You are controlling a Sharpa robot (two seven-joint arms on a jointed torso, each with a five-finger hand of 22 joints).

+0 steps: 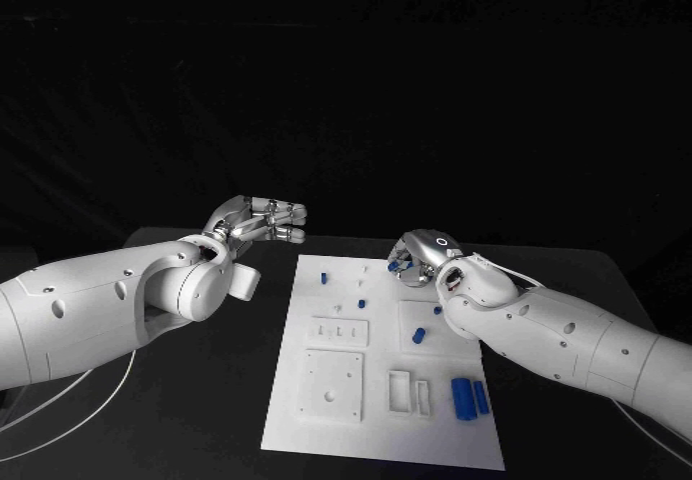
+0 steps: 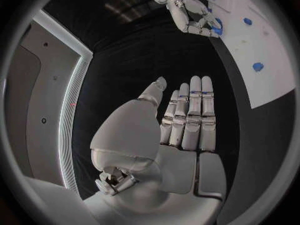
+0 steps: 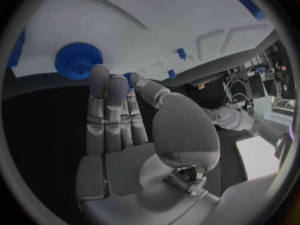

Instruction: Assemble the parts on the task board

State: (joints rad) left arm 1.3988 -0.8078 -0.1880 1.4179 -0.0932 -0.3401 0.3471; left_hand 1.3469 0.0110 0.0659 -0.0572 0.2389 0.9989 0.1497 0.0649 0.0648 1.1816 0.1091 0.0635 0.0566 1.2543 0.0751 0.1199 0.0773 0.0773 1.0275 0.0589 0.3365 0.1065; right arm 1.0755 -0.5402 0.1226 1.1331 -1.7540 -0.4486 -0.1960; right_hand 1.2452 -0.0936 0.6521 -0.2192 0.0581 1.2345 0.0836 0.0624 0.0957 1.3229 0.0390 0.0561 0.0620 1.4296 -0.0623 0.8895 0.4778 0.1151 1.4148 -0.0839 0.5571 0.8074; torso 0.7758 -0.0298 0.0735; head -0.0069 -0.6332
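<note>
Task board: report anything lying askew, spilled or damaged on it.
Nothing stands out. The task board lies flat, blue parts rest on it, and the right hand hangs over its far edge near a blue gear.

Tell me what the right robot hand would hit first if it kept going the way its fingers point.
Probably the blue gear: the right robot hand reaches toward it at the task board edge, fingertips just short of it. Whether they already touch is unclear.
</note>
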